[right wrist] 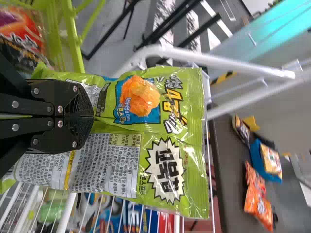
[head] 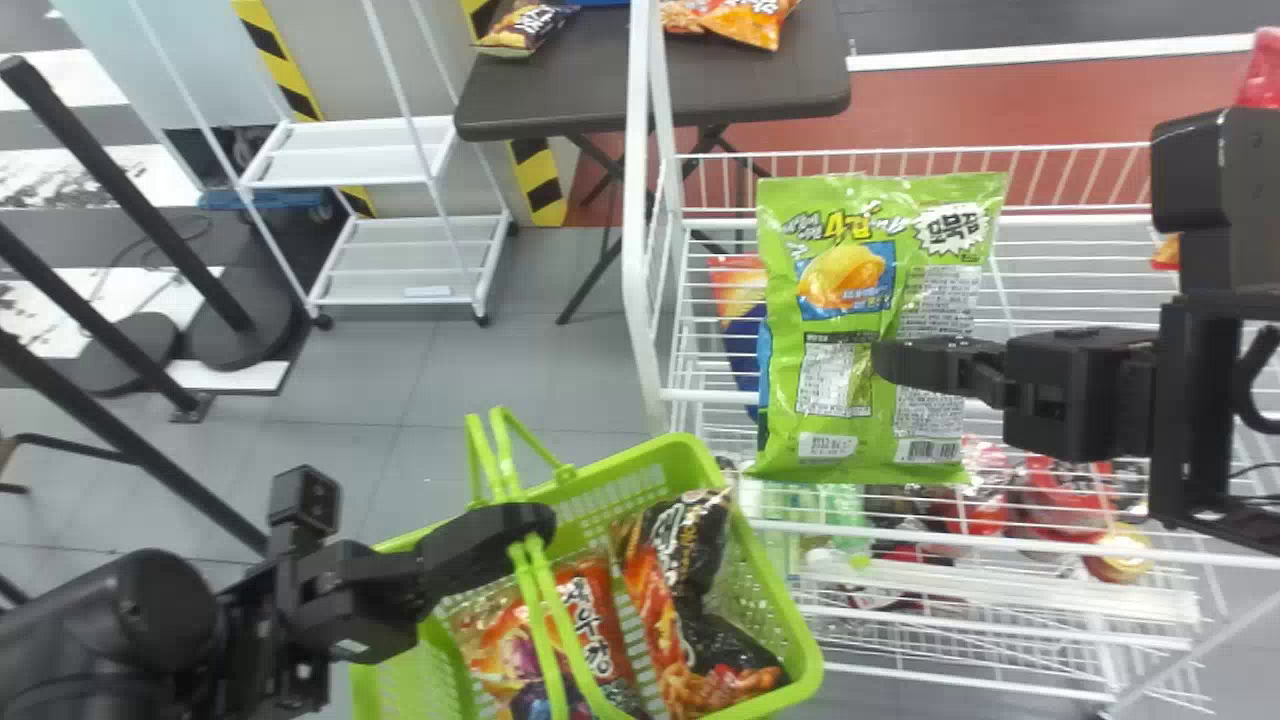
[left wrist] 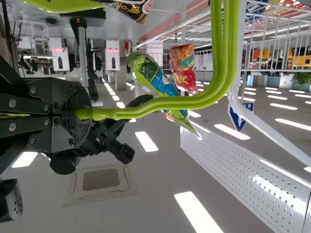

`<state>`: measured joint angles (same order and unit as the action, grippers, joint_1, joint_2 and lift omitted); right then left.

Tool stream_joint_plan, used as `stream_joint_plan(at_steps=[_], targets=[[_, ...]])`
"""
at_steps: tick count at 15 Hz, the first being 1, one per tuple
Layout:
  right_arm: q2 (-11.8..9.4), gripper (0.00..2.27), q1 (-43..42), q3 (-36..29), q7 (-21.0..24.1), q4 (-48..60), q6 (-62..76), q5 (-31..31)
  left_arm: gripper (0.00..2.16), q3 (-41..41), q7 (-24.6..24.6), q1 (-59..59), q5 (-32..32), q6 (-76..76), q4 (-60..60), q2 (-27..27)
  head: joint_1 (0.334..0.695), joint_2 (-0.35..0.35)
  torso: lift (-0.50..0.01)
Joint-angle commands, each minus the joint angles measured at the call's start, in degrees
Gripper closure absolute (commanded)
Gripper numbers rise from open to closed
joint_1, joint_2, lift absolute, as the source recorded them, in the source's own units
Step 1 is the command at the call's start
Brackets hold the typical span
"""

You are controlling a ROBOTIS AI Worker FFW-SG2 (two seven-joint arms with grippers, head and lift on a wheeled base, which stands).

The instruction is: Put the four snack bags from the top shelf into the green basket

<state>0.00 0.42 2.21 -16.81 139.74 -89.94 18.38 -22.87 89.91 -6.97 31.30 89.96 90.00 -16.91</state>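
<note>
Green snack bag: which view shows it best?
The head view: nearly all of the green snack bag shows. The right wrist view is closer, but the right pincer hides part; the left wrist view shows it obliquely, farther off.

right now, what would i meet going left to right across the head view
Black metal poles, white two-shelf wheeled rack, left arm's black pincer on the green plastic basket's handles, black-and-orange snack bag inside, bright green snack bag in the right arm's black pincer.
</note>
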Motion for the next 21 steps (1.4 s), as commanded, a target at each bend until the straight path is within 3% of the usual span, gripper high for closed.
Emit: stream_joint_plan(at_steps=[1, 9, 17, 18, 20, 21], targets=[[0.05, 2.26, -0.07, 3.86, 0.82, 0.10, -0.14, 0.69, 2.15, 0.55, 0.66, 0.64, -0.19, 0.07, -0.09, 0.30, 0.695, 0.231, 0.000], [0.05, 2.26, -0.51, 14.49, 2.84, -5.18, -0.14, 2.53, 2.15, 2.04, 0.66, 5.39, -0.28, 0.00, -0.97, 1.18, 0.695, 0.350, 0.000], [0.05, 2.24, -3.93, 19.59, 2.75, -20.38, -0.14, 6.75, 2.15, 3.10, 0.66, 6.35, 1.39, 0.07, -0.88, 1.70, 0.695, 0.350, 0.000], [0.05, 1.82, -4.55, 19.59, 2.31, -21.88, -0.14, 7.46, 2.15, 3.10, 0.66, 6.26, 1.39, 0.07, -0.88, 1.70, 0.695, 0.350, 0.000], [0.05, 0.00, -4.46, 17.83, 1.26, -21.88, -0.14, 8.25, 2.15, 2.92, 0.66, 6.09, 1.48, 0.07, -0.88, 1.62, 0.695, 0.350, 0.000], [0.05, 0.00, -4.37, 15.72, 0.55, -19.94, -0.14, 8.34, 2.15, 2.83, 0.66, 6.00, 1.48, 0.07, -0.88, 1.53, 0.695, 0.350, 0.000]])
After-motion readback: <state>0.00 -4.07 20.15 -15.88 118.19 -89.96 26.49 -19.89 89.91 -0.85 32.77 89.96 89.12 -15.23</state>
